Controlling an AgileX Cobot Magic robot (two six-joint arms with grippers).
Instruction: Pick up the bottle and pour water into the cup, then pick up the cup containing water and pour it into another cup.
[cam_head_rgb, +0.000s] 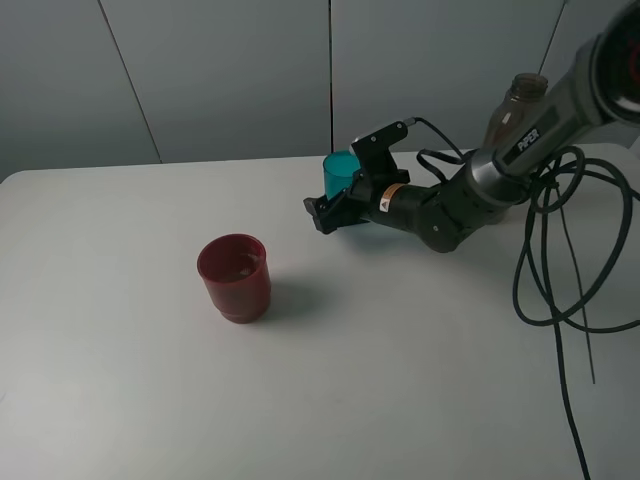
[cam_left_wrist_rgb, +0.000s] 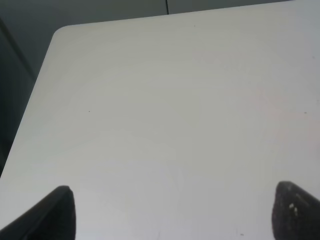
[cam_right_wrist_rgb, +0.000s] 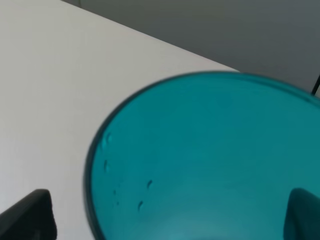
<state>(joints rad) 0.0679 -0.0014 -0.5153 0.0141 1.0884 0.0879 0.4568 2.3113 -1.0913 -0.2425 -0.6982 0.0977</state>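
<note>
The teal-blue cup (cam_head_rgb: 341, 170) stands upright on the white table (cam_head_rgb: 130, 400) at the back right. My right gripper (cam_head_rgb: 330, 205) reaches around it from the right. In the right wrist view the cup (cam_right_wrist_rgb: 210, 160) fills the space between the fingers, with small drops on its inner wall. A strip of table shows between one finger (cam_right_wrist_rgb: 30, 215) and the cup's wall, so the jaws stand open around it. The dark red cup (cam_head_rgb: 234, 277) stands upright left of centre, apart from both grippers. The bottle (cam_head_rgb: 518, 105) rises behind the right arm, partly hidden. My left gripper (cam_left_wrist_rgb: 170, 215) is open over bare table.
Black cables (cam_head_rgb: 560, 280) loop down from the right arm over the table's right side. A grey panelled wall (cam_head_rgb: 240, 70) runs behind the table. The left wrist view shows the table's rounded corner (cam_left_wrist_rgb: 57, 32) and a dark drop beside it.
</note>
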